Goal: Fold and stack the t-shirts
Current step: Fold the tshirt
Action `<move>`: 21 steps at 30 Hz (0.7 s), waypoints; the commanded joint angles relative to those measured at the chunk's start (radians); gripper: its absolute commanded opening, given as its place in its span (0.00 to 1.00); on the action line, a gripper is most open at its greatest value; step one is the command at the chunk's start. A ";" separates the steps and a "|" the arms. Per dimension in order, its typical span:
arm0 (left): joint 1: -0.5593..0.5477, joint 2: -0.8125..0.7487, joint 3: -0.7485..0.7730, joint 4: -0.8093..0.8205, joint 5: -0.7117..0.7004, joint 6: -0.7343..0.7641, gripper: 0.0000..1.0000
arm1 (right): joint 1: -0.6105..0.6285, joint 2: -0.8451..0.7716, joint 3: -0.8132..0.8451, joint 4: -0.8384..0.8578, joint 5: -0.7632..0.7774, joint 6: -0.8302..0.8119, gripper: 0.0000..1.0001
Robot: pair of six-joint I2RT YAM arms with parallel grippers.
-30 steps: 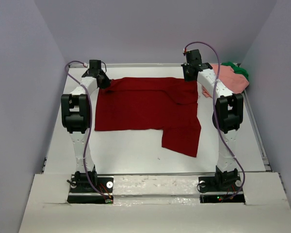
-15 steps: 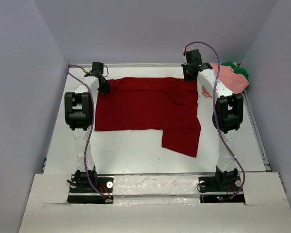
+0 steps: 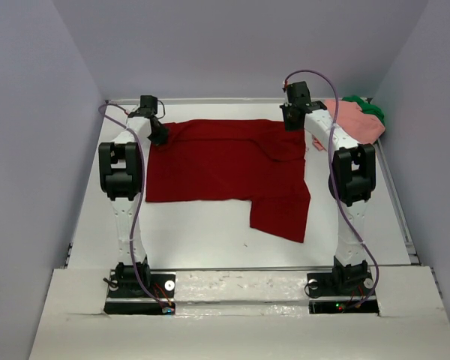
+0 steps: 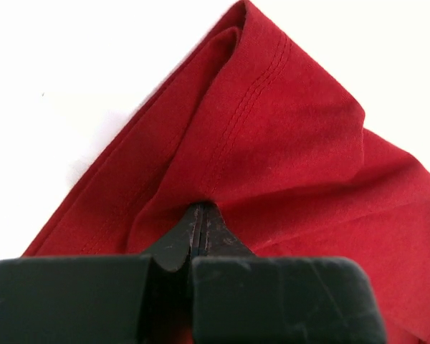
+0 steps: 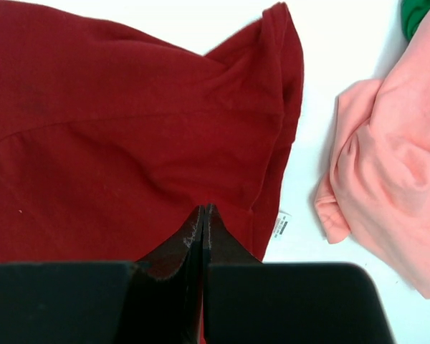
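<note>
I see left gripper (image 3: pixel 159 133) with jaws together, clamped on raised fold of dark red t-shirt (image 3: pixel 225 165) at its far left corner. Right gripper (image 3: pixel 291 120) jaws together at same shirt's far right corner. Cloth puckers toward tips there, likely pinched, contact hidden. Rest of shirt flat on table (image 3: pixel 202 232), between grippers and nearer. Salmon pink t-shirt (image 3: pixel 352 120) crumpled just right of right gripper, green t-shirt (image 3: pixel 371 111) beyond it.

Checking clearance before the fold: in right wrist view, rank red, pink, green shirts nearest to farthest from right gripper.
1. dark red shirt, pinched in the right gripper.
2. pink shirt, to its right.
3. green shirt, upper-right corner.
</note>
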 commanded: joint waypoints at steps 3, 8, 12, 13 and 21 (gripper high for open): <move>0.014 -0.132 -0.137 0.019 0.008 0.009 0.00 | 0.003 -0.086 -0.014 0.035 -0.002 0.015 0.00; 0.005 -0.184 -0.169 0.028 -0.001 0.018 0.05 | 0.003 -0.104 -0.023 0.032 -0.017 0.044 0.00; 0.003 -0.218 -0.184 0.033 -0.024 0.026 0.14 | 0.003 -0.128 -0.037 0.032 -0.029 0.043 0.00; 0.003 -0.218 -0.175 0.016 -0.044 0.027 0.18 | 0.003 -0.138 -0.043 0.030 -0.032 0.043 0.00; -0.069 -0.324 -0.151 -0.019 -0.222 0.046 0.72 | 0.003 -0.217 -0.141 0.030 0.003 0.072 0.00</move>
